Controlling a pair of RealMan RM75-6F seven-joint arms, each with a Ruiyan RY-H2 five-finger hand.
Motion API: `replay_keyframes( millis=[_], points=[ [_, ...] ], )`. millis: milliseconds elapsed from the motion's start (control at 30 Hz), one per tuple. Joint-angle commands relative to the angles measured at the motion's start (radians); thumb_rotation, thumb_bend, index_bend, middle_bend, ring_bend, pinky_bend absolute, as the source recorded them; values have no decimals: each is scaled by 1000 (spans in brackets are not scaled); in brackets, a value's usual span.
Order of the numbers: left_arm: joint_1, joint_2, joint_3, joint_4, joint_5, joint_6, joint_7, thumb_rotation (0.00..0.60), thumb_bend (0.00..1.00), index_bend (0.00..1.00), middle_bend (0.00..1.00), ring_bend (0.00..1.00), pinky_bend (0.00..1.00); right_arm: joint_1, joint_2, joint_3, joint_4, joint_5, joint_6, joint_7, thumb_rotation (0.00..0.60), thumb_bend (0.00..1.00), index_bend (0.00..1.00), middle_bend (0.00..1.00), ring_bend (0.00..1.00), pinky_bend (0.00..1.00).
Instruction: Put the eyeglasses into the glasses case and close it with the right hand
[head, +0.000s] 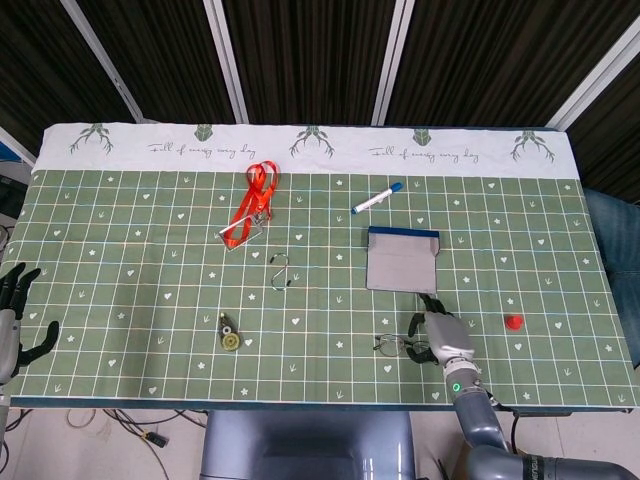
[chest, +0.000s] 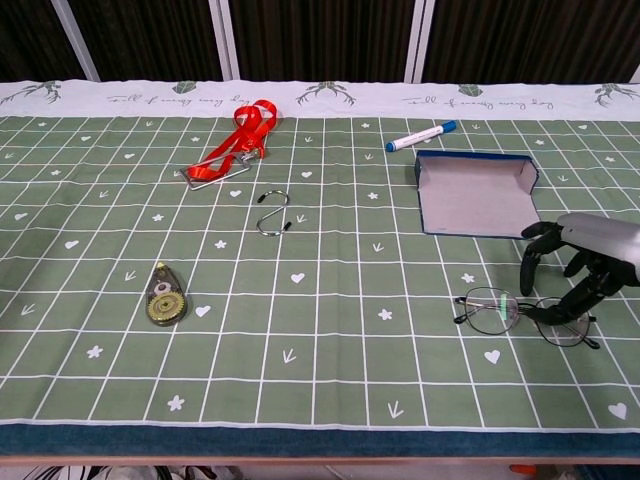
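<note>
Eyeglasses (chest: 525, 314), thin dark-framed with clear lenses, are lying folded on the green tablecloth (chest: 330, 330) near the front edge. Right hand (chest: 580, 268) is arching over their right lens, fingertips down; actual grip unclear. Open grey case (chest: 474, 194) is sitting just behind.

Looks like a robot lab / data-collection bench, not a home or office. Evidence: table (head: 120, 290) covered with a green grid-print cloth with a white deer-motif border, staged like a test surface. Unrelated small props scattered well apart on it: orange lanyard (head: 252, 206), marker (head: 376, 198), metal S-hook (head: 281, 271), correction-tape dispenser (head: 230, 334), small red cap (head: 514, 322). Backdrop is black corrugated panelling with slanted metal rails (head: 224, 60). Loose cables (head: 120, 425) lie on the floor under the table's front edge. Both cameras sit on the robot itself.
</note>
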Motion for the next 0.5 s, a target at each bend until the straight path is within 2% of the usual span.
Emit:
replay_keyframes(
  millis=[33,500],
  points=[
    [0,0,0,0,0,0,0,600,394,97,0,0,0,3,-4,0,3,2,-1,-2,600,373,527,1,40,199],
    [0,2,-1,-3,-4,-2,-4,600,394,97,0,0,0,15,-23,1,20,15,-2,-8,600,388,548,8,40,199]
  ],
)
